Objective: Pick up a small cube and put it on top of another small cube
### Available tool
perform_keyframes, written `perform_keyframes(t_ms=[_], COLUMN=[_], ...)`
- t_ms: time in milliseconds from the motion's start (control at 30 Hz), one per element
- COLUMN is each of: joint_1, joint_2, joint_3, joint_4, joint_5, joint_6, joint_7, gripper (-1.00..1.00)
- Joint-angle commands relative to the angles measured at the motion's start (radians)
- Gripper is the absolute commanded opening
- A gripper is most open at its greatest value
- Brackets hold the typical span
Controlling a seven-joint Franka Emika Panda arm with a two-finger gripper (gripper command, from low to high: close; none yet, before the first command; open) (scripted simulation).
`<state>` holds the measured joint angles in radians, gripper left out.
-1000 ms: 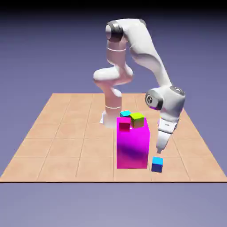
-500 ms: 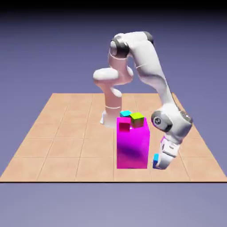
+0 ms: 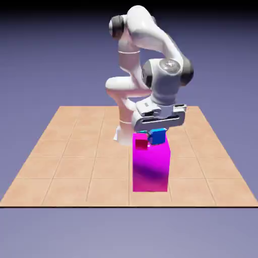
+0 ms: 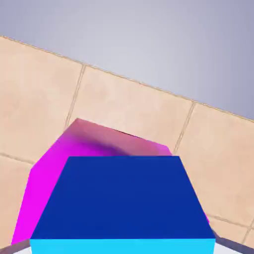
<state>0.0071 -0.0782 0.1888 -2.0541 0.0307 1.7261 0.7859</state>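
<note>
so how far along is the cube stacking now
Picking up looks done: the small blue cube is off the table, carried in the pincer over the top of the magenta block. In the hand view it fills the foreground with magenta beneath. The placing is in hand. Left: set it down on another cube and let go. The lime-green cube is hidden behind the hand, so contact cannot be judged; the small red cube sits beside.
</note>
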Motion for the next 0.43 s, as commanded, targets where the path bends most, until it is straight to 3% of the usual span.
perform_keyframes(t_ms=[0, 100, 267, 300, 400], joint_1=[0.000, 0.063, 0.066, 0.066, 0.065], joint_2=[-0.036, -0.104, -0.102, -0.102, -0.103], joint_3=[-0.001, 0.001, 0.005, 0.005, 0.003], joint_4=[-0.015, -0.081, -0.255, -0.255, -0.183], joint_5=[0.015, 0.017, 0.021, 0.021, 0.019], joint_6=[-0.040, -0.121, 0.055, 0.055, -0.018], joint_7=[0.020, 0.028, 0.026, 0.026, 0.027], gripper=[-1.00, -1.00, -1.00, 1.00, 1.00])
